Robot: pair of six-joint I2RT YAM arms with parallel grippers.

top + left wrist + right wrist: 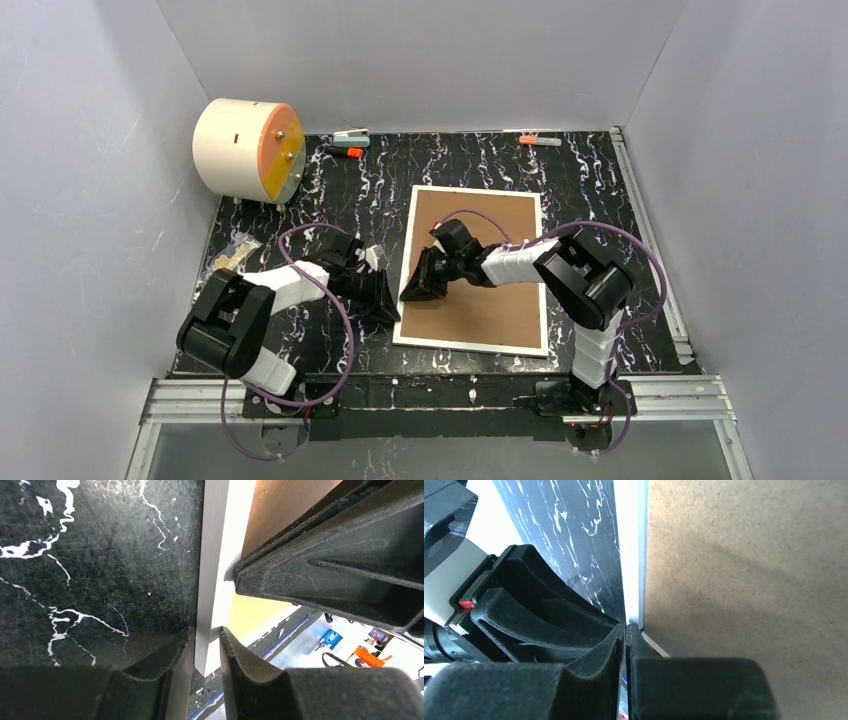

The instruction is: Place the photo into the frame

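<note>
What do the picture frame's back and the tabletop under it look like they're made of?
The frame: its back looks like brown fibreboard, matte and finely speckled. Its rim is smooth and white, painted wood or plastic; I can't tell which. The tabletop seems to be a slightly shiny black sheet with printed white marble veins, finely scratched.

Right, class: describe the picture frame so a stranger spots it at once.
On the black marbled table, just right of centre, lies the frame: a large flat rectangle, brown board up, with a thin white border. It is by far the biggest flat thing; the white drum at the back left is round.
</note>
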